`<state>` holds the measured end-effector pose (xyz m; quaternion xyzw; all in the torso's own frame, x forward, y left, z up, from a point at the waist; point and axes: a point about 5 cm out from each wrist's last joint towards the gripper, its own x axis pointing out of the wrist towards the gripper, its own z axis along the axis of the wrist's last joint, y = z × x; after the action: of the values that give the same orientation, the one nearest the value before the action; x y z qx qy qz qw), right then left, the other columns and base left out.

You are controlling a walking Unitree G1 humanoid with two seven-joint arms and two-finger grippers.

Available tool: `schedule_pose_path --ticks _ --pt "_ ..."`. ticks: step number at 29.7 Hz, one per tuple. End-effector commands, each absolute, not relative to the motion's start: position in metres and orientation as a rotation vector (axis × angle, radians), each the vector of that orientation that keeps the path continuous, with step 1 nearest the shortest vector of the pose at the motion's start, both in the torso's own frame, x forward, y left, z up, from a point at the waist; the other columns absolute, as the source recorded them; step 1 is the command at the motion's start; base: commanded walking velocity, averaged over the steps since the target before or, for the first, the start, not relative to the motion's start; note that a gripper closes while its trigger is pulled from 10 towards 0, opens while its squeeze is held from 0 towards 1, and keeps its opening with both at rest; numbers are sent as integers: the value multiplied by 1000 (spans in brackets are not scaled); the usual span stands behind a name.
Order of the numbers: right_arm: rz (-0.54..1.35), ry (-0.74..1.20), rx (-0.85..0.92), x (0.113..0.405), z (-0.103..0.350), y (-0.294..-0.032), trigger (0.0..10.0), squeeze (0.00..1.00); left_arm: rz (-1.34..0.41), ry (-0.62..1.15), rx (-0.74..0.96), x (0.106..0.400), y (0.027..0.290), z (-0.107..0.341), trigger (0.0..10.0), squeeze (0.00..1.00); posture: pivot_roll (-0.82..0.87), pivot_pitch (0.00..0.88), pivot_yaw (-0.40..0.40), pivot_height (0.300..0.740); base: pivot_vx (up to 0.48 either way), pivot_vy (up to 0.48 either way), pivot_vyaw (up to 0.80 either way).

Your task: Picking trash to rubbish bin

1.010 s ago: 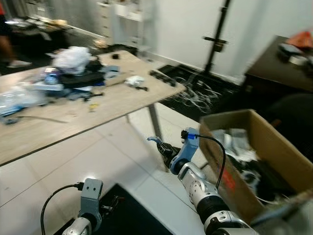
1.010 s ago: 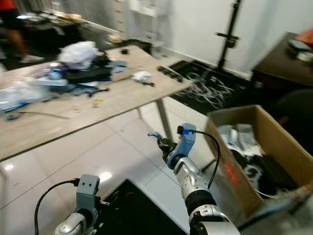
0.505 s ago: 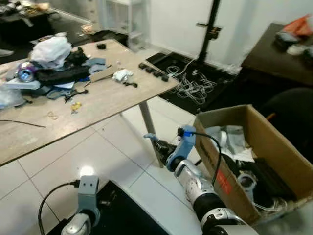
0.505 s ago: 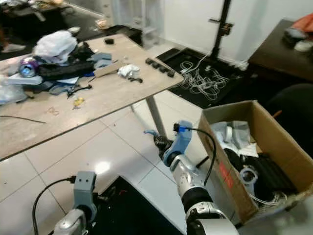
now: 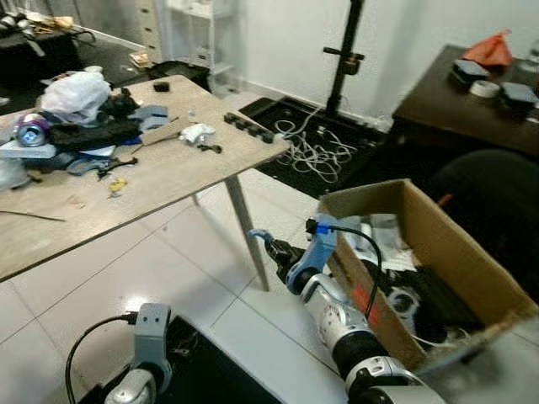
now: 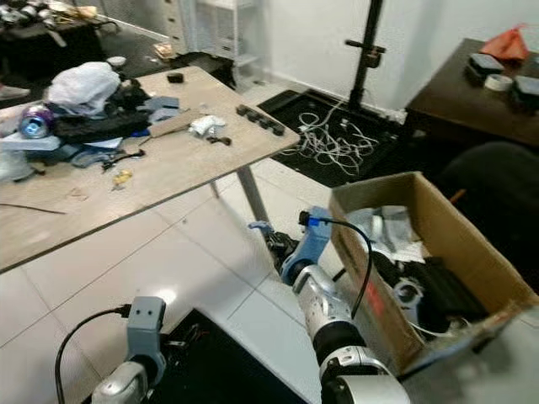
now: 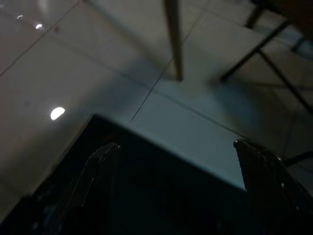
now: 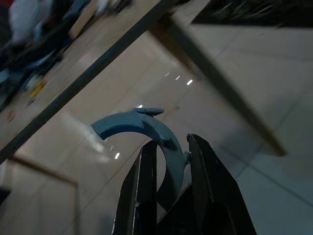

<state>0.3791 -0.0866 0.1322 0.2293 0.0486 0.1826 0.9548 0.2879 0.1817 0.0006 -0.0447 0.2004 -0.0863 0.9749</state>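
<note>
Nearest the camera, the left gripper (image 7: pixel 173 191) hangs low over a black mat (image 5: pixel 210 370) on the white tiled floor (image 5: pixel 126 269), its two fingers (image 7: pixel 98 171) spread wide with nothing between them. Its grey wrist and black cable show at the bottom of the head views.

Just ahead, the right gripper (image 8: pixel 168 169) reaches forward above the floor, its fingers pressed onto the end of a curved blue plastic piece (image 8: pixel 139 129). The hook-shaped scrap juts out past the fingertips and hangs in the air near the table leg (image 5: pixel 248 236), clear of the floor. A black cable loops along the silver right arm (image 5: pixel 341 324).

To the right of that arm stands an open cardboard box (image 5: pixel 472 252), raised above the floor, holding black cords, pale wrappers and other discarded items. The blue piece is outside it, to the box's left.

Further left, a wooden table (image 5: pixel 168 181) carries a clutter of things: a white plastic bag (image 5: pixel 76 88), a can (image 5: pixel 32 130), dark cloth, a crumpled white scrap (image 5: pixel 198 132) and a black power strip (image 5: pixel 248 126) near its edge.

Beyond, white cables (image 5: pixel 320 151) lie tangled on a dark mat at the foot of a black stand (image 5: pixel 344 50), and a dark desk (image 5: pixel 455 101) sits at far right.
</note>
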Motion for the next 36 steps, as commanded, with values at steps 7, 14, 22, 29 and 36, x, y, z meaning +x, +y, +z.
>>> schedule_pose_path --ticks 7,14,22,29,36 --pt "349 127 460 378 125 -91 10000 0 -177 420 -78 285 180 -3 10000 0 -36 165 13 740 0 0 -784" --pt "338 124 452 379 126 -93 10000 0 -178 416 -67 286 180 -2 10000 0 -40 161 11 740 0 0 -781" --pt "330 116 443 379 127 -96 10000 0 -188 413 -29 287 178 -1 10000 0 -42 158 8 740 0 0 -781" --pt "327 112 438 380 128 -96 10000 0 -194 406 -25 287 175 -1 10000 0 -44 160 8 740 0 0 -781" --pt "328 79 449 380 131 -97 10000 0 -199 393 -20 288 174 1 10000 0 -46 161 9 740 0 0 -258"
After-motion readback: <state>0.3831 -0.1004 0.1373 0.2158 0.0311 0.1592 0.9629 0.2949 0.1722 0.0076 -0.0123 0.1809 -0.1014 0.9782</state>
